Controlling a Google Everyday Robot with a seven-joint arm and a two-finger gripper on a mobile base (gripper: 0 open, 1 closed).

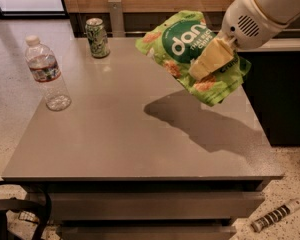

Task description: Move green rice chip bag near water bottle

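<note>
Claw (204, 65) clamps green rice chip bag (182, 39) aloft over table (115, 144), right side.

A green can (97, 37) stands upper left on the grey tabletop (115, 144). A striped rod (276, 217) lies on the floor (290, 184), lower right.

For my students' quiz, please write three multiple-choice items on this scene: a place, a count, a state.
1. Where is the water bottle? A) left edge of the table B) table's middle C) the floor
2. How many drink cans? A) none B) one C) three
3. The green rice chip bag is: A) lying flat B) held aloft by the gripper C) under the table
Answers: 1A, it stands at that edge; 2B, one green can at the back; 3B, the gripper, over the table's right side, holds it above its shadow.
</note>
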